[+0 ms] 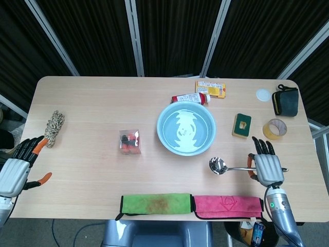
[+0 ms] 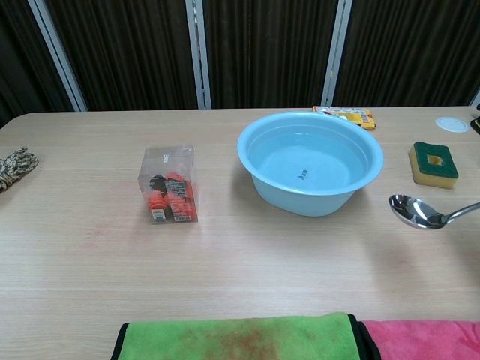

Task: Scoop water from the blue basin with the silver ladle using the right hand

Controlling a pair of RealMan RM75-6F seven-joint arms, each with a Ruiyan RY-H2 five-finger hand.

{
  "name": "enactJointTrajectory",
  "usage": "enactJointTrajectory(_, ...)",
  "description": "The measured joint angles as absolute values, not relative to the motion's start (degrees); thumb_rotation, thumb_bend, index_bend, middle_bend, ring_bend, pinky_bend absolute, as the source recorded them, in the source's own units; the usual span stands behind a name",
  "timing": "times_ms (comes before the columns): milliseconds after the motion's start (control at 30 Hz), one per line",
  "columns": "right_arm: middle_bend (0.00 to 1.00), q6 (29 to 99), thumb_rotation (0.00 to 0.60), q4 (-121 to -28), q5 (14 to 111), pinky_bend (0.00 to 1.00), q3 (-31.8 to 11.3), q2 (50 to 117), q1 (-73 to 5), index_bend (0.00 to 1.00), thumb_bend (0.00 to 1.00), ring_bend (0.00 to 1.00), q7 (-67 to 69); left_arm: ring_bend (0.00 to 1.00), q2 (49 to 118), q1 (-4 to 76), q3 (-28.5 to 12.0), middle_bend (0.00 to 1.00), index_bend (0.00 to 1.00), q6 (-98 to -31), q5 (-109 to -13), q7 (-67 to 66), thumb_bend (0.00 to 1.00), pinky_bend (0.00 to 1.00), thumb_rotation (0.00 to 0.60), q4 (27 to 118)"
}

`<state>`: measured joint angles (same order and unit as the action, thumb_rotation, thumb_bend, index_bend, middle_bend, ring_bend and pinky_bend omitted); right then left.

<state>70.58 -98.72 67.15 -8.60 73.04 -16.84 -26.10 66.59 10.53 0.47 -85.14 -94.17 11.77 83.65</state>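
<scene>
While the right hand (image 1: 268, 168) grips the silver ladle (image 1: 229, 167) by its handle, the bowl hangs clear of the table, just right of the blue basin (image 1: 186, 127).
Green sponge (image 1: 241, 125) and tape roll (image 1: 274, 128) sit close behind the hand. Left hand (image 1: 14, 173) idles at the table's left edge, fingers apart (head view only; chest view shows just the ladle bowl (image 2: 411, 211)).

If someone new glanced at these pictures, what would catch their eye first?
Probably the blue basin of water at the table's centre. Next, the silver ladle to its right, held by the right hand near the table's right edge. Bright green and pink cloths line the front edge.
</scene>
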Motion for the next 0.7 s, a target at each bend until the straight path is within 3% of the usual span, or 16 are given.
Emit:
enactJointTrajectory(333, 0.0, 70.6, 0.6, -106.7, 64.5, 0.0, -11.7, 66.5, -19.3, 0.64, 0.37, 0.0, -30.2, 0.0, 67.2, 10.8, 0.3, 0.0, 0.0, -84.5, -93.6, 10.2, 0.24, 0.0, 0.6, 83.9)
enactJointTrajectory(700, 0.0, 68.7, 0.6, -108.2, 61.3, 0.0, -13.3, 68.2, -24.4, 0.64, 0.37, 0.0, -35.5, 0.0, 67.3, 10.7, 0.0, 0.0, 0.0, -84.3, -92.5, 9.8, 0.24, 0.0, 0.6, 83.9)
